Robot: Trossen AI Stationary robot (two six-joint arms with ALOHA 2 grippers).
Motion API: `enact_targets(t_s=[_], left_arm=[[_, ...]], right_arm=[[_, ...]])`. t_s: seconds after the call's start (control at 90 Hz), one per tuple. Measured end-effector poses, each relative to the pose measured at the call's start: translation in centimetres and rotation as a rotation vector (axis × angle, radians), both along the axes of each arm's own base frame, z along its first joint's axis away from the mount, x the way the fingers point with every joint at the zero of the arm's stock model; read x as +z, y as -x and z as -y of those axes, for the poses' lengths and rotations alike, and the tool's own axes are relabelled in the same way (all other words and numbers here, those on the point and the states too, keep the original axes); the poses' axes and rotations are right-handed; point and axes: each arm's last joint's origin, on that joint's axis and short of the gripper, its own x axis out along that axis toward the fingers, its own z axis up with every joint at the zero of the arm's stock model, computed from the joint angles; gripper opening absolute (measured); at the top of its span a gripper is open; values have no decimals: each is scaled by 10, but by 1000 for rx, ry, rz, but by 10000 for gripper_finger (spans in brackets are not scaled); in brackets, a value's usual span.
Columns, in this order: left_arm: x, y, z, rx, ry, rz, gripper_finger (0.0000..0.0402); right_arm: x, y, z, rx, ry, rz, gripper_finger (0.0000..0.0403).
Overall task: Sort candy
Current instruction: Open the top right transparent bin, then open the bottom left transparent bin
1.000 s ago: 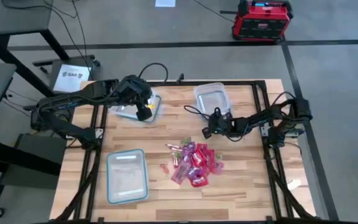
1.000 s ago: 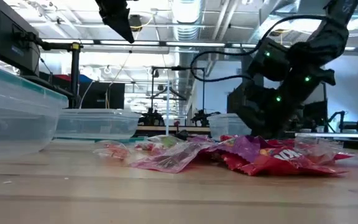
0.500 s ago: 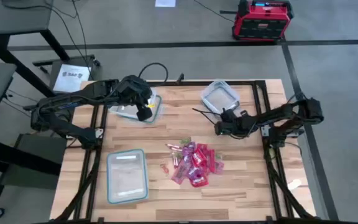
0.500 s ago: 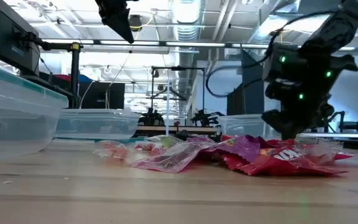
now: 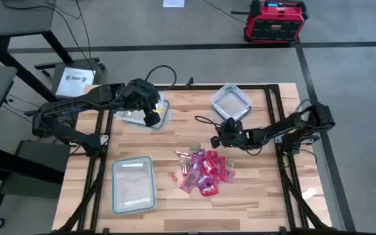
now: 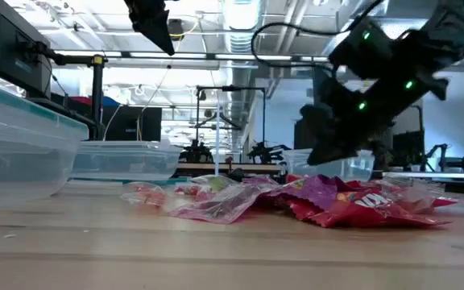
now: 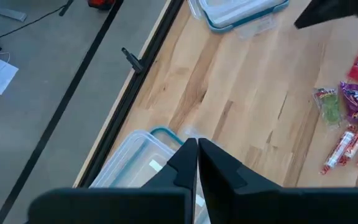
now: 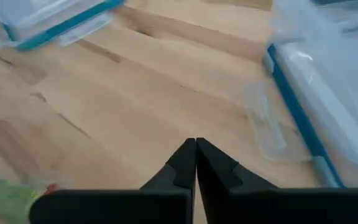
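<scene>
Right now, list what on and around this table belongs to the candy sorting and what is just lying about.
Belongs to the job:
candy pile
three clear containers
right gripper, shut, beside the pile
left gripper, shut, over the far-left container

Just lying about:
red box on the floor
paper sheet

A wooden table [image 5: 253, 202] carries three clear containers with bluish rims: one [image 5: 133, 185] at 8 o'clock, one [image 5: 231, 101] at 1 o'clock, and one [image 5: 134, 116] at 11 o'clock. On the grey floor beyond, a red and black box [image 5: 275, 20] sits at 1 o'clock, and a printed sheet [image 5: 75, 79] lies at 10 o'clock beside the frame.
</scene>
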Motion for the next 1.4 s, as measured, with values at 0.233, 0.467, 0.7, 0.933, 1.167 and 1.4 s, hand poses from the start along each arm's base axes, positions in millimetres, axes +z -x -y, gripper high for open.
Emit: enact_targets(t_s=[0.233,0.467,0.7,0.933,1.167,1.4], left_arm=[[0,0,0,5,5,-1,0],[-1,1,0,5,6,-8,0],[-1,1,0,3,6,-14,0],[-1,1,0,4,7,-12,0],[-1,1,0,9,10,-1,0],[2,-2,0,15,11,36,0]], right_arm=[[-27,3,19,-116,-35,-83,0],[-26,19,22,-155,-4,-253,0],[-19,50,21,-249,13,-462,0],[-4,68,16,-241,25,-559,0],[35,61,-6,-68,-10,-339,0],[71,43,-20,198,106,-120,0]])
